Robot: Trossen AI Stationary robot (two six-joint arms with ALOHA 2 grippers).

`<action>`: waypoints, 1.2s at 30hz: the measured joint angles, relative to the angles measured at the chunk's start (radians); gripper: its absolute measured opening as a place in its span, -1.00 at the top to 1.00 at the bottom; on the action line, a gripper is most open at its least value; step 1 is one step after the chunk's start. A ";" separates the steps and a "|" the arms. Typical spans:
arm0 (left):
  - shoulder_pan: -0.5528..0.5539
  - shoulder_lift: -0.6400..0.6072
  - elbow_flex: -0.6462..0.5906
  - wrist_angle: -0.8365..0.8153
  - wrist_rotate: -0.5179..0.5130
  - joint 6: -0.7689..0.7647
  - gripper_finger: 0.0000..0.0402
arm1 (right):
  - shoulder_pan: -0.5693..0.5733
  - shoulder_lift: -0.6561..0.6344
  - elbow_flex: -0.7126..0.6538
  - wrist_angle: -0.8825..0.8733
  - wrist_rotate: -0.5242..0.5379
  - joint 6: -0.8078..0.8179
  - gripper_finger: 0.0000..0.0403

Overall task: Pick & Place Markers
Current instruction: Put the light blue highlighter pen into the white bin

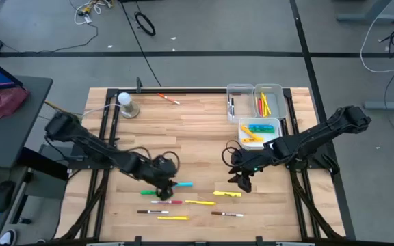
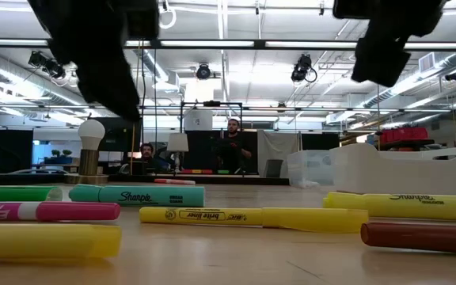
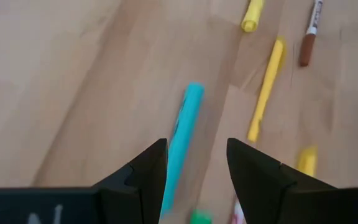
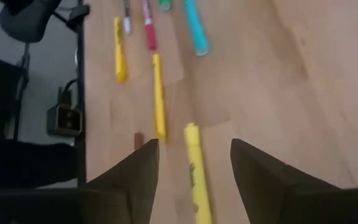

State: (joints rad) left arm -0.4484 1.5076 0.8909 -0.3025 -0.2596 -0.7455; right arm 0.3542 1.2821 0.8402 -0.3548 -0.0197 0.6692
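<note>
- I see the left gripper (image 1: pixel 164 179) low over the table's front-left, fingers apart and empty — the cyan marker (image 3: pixel 182 143) lies between them on the wood.
- Right gripper (image 1: pixel 243 179) at about 3 o'clock from it, fingers apart, nothing held; the yellow highlighter (image 4: pixel 197 175) lies between its tips.
- Other loose markers (image 1: pixel 183 205) scattered at 6 o'clock of both grippers.
- More markers in the clear bins (image 1: pixel 269 96) at 1 o'clock, back right.
- One marker (image 1: pixel 169 99) by the back edge — 12 o'clock.
</note>
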 joint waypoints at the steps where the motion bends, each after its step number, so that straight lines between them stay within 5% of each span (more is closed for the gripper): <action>1: 0.002 0.033 0.000 0.038 -0.001 0.020 0.13 | 0.012 -0.005 0.000 -0.002 0.000 0.000 0.00; 6: 0.007 0.160 0.000 0.140 0.008 0.051 0.13 | 0.053 -0.047 0.000 -0.021 0.001 0.012 0.00; 19: 0.009 0.270 0.005 0.053 0.008 0.293 0.28 | 0.026 -0.079 0.000 -0.057 0.068 0.110 0.13; 25: 0.022 0.273 0.004 0.053 0.011 0.325 0.66 | -0.025 -0.079 0.000 -0.050 0.068 0.125 0.19; 36: 0.095 0.159 -0.002 0.038 0.022 0.216 0.67 | -0.199 -0.080 0.000 -0.015 0.072 0.158 0.21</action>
State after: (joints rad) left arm -0.3535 1.6661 0.8892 -0.2641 -0.2377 -0.5294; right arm 0.1555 1.2026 0.8402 -0.3701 0.0522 0.8271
